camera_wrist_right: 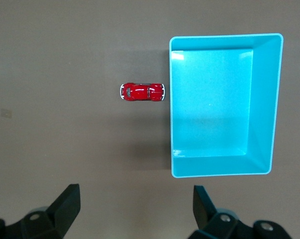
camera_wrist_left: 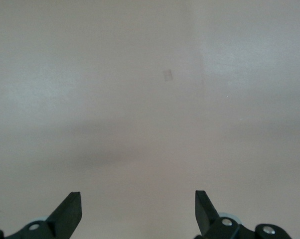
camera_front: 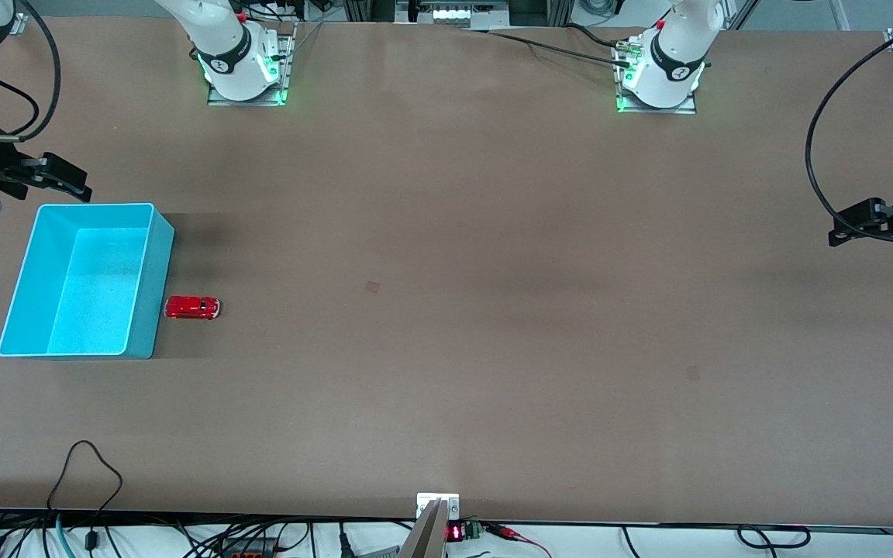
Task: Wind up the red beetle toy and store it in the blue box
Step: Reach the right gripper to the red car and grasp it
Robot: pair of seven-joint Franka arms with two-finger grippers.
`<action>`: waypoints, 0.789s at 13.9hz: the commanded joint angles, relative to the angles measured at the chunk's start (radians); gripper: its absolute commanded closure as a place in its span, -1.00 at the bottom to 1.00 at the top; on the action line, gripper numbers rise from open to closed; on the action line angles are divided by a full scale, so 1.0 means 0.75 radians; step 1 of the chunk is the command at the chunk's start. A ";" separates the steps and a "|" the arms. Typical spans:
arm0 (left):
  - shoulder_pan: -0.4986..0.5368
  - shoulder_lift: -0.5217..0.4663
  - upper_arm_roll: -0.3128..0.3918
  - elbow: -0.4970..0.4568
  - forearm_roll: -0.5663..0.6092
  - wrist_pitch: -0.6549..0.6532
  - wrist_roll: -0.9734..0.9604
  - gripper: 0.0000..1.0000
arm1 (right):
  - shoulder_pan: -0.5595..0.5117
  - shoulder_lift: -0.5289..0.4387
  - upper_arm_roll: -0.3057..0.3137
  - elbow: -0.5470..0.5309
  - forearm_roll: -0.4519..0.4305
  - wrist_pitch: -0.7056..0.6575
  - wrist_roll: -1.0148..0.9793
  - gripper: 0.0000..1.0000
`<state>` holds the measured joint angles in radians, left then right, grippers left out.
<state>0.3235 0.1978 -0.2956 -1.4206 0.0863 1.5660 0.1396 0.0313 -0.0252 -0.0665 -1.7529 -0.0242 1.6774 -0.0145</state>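
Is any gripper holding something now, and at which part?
Nothing is held. The left gripper and right gripper are both open and empty. The small glossy red beetle toy car sits on the table beside the light blue plastic box.

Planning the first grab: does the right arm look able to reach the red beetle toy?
Probably yes. The red beetle toy sits uncovered beside the blue box, and the open right gripper hangs above both.

red beetle toy point(camera_front: 193, 308): glossy red, silvery trim | blue box point(camera_front: 24, 279): light cyan, pale rim | table point(camera_front: 493, 310): plain brown | both grippers' fingers point(camera_wrist_right: 65, 206): black
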 commanded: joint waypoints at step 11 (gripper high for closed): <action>-0.509 -0.329 0.449 -0.384 -0.101 0.086 -0.117 -1.00 | 0.126 0.428 0.003 0.208 0.177 0.164 -0.387 -1.00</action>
<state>-0.0390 -0.0533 0.0278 -1.7211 0.0282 1.6409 0.0582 0.1250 0.2404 -0.0617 -1.6277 0.0858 1.7697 -0.1766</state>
